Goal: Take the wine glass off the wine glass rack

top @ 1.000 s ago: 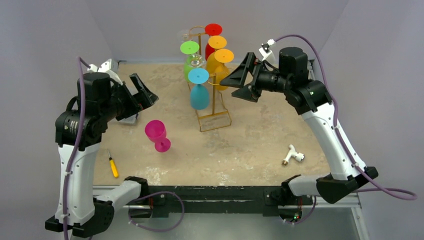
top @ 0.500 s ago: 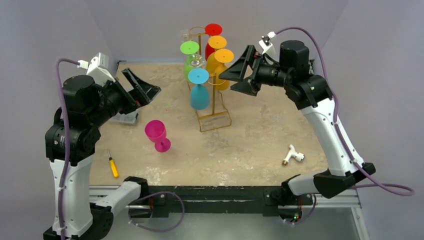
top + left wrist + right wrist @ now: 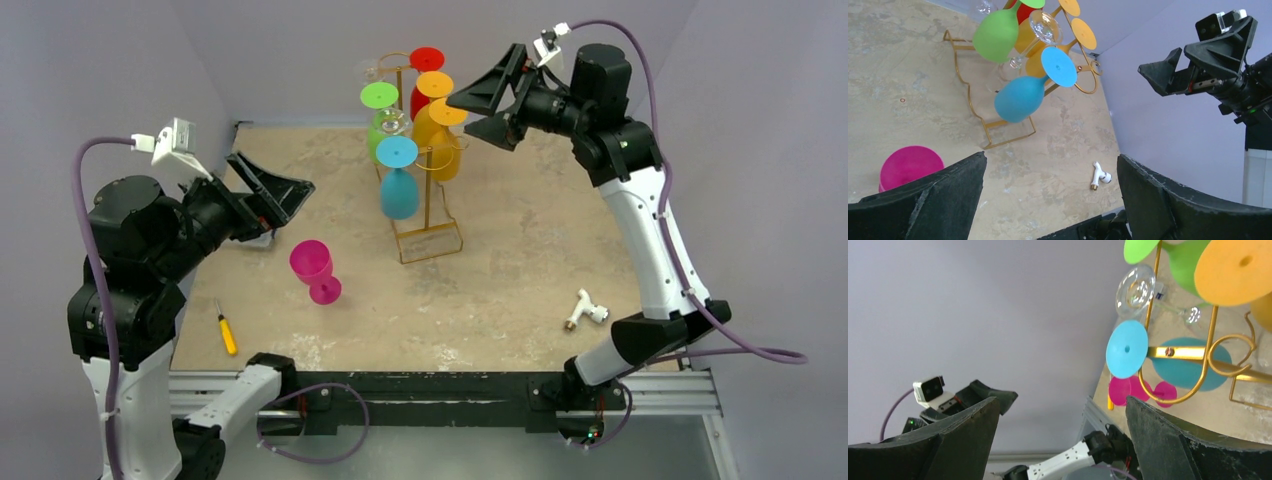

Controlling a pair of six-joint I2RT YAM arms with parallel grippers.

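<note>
The gold wire wine glass rack (image 3: 428,215) stands at the back middle of the table, also in the left wrist view (image 3: 975,107). Several glasses hang upside down on it: blue (image 3: 399,190), green (image 3: 380,120), two orange (image 3: 440,130), red (image 3: 426,62) and clear (image 3: 392,122). A magenta wine glass (image 3: 314,268) stands on the table left of the rack. My right gripper (image 3: 480,108) is open and empty, raised just right of the orange glasses. My left gripper (image 3: 275,190) is open and empty, raised left of the rack above the table.
A white pipe fitting (image 3: 584,311) lies at the front right. A yellow-handled screwdriver (image 3: 227,330) lies at the front left. A small clear box (image 3: 250,236) sits under the left gripper. Grey walls close the back and sides.
My right gripper has risen and moved back toward the top of the rack. My left arm has lifted and swung its wrist up, the gripper staying open left of the rack.
</note>
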